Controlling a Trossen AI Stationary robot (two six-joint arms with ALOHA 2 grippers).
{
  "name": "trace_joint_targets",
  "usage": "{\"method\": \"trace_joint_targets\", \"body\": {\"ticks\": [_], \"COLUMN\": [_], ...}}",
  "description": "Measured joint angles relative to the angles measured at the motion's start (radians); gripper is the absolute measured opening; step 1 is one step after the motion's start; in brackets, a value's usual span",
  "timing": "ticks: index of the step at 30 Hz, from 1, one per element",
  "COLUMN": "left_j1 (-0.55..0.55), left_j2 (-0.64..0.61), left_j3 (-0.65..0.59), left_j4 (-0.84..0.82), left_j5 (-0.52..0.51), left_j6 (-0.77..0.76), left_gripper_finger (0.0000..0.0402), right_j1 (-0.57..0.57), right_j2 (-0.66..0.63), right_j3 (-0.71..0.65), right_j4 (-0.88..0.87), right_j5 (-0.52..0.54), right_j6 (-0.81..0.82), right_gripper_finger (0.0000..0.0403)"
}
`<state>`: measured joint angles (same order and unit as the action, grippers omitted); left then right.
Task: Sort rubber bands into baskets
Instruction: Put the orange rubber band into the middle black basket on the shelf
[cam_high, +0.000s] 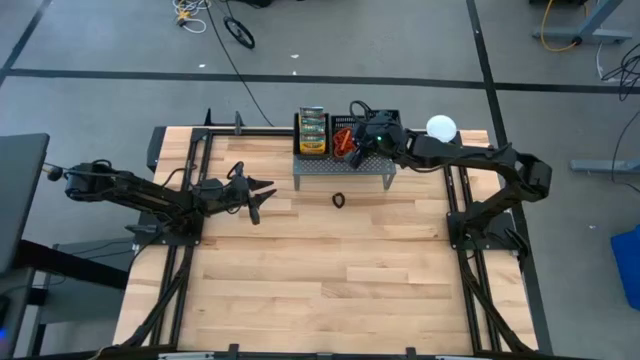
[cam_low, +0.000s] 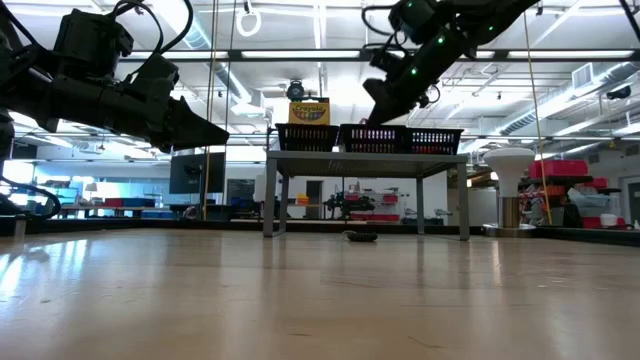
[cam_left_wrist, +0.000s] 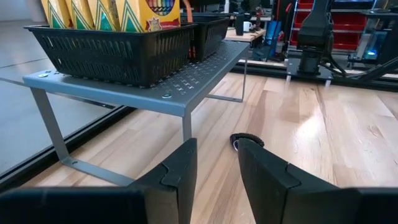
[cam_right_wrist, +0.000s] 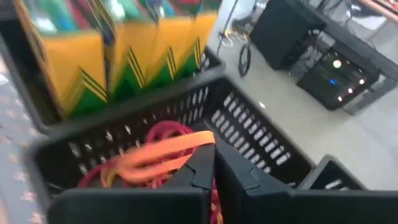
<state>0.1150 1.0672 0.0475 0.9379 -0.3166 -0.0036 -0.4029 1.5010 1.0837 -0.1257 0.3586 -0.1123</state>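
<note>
1. Right pincer (cam_right_wrist: 214, 168), fingers nearly together, above a black mesh basket (cam_right_wrist: 249, 134).
2. Orange and red rubber bands (cam_right_wrist: 158, 155) piled inside this basket, just beside the fingers.
3. Yellow-green crayon boxes (cam_right_wrist: 112, 56) upright in the neighbouring basket.

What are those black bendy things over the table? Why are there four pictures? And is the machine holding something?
Those black bendy things are two robot arms, each ending in a two-finger pincher called a gripper. One picture looks down from above, one looks across the wooden table from its top, and two come from little cameras on the arms' wrists.

On the table stands a grey metal stand with black baskets on it. One basket holds crayon boxes. The middle basket holds orange and red rubber bands. One dark rubber band lies alone on the table.

The right gripper is over the middle basket, fingers shut. A band crosses its tips, but I cannot tell if it holds it. The left gripper is part open, empty, and points at the dark band.
</note>
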Motion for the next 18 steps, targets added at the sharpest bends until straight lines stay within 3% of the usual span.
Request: {"method": "trace_joint_targets", "body": {"ticks": [5,13,18], "left_j1": [0.0,-0.004,-0.004], "left_j2": [0.0,0.0,0.0], "left_j3": [0.0,0.0,0.0], "left_j4": [-0.003,-0.007,-0.007], "left_j5": [0.002,0.003,0.003], "left_j6": [-0.005,-0.004,-0.004], "left_gripper_finger": [0.0125,0.0125,0.0125], "right_j1": [-0.001,0.041,0.053], "right_j2": [0.033,-0.02,-0.064], "right_j3": [0.006,0.007,0.018], "right_j4": [-0.008,-0.003,-0.05], "right_j5": [0.011,0.242,0.225], "right_j6": [0.0,-0.004,0.083], "right_gripper_finger": [0.0071,0.0179,0.0227]}}
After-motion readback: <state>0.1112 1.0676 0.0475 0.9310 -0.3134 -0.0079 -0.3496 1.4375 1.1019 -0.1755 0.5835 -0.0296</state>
